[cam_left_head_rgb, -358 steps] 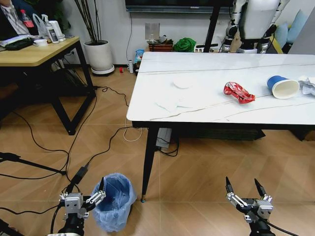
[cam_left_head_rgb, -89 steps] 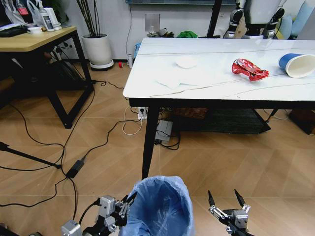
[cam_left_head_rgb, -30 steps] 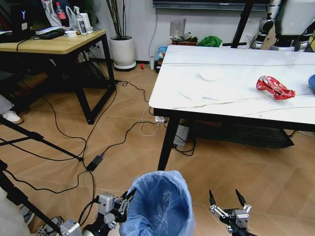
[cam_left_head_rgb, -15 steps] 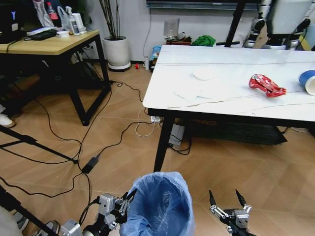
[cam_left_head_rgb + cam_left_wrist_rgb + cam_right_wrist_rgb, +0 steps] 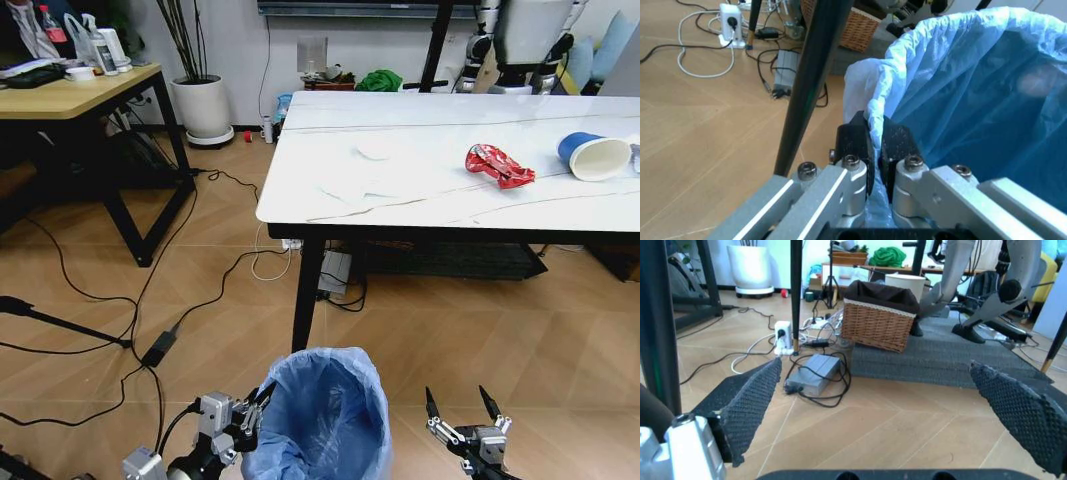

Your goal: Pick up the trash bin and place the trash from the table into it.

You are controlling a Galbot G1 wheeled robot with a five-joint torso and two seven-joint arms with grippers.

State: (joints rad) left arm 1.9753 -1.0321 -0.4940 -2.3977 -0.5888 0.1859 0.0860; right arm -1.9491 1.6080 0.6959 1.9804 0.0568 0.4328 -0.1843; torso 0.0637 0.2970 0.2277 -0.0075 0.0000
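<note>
head view: the white marble-look table (image 5: 420, 190) with thin dark veins and slim black legs takes the upper right, standing on the wood-pattern floor (image 5: 120, 300). beyond it to the left a light wooden desk (image 5: 60, 100) with black legs, and a white plant pot (image 5: 200, 110) by the back wall. black cables (image 5: 150, 300) run over the floor between desk and table.

trash bin (image 5: 325, 415), round, lined with a crinkly blue bag, sits low at the near edge, in front of the table's near-left leg and between the two grippers. left gripper (image 5: 243, 412) is at the bin's left rim; left wrist view shows its two black fingers (image 5: 853, 145) pressed together, pinching the blue bag's edge (image 5: 877, 112) at the rim.

right gripper (image 5: 462, 410) hangs just right of the bin, not touching it, its fingers spread wide with nothing between them; right wrist view shows both mesh-textured pads (image 5: 753, 400) far apart.

on the tabletop, toward the right: blue paper cup (image 5: 595, 157) lying on its side, white inside facing the robot; crushed red can (image 5: 497, 165) left of it, apart. flat white paper bits (image 5: 375, 150) further left. all well away from the bin.
</note>
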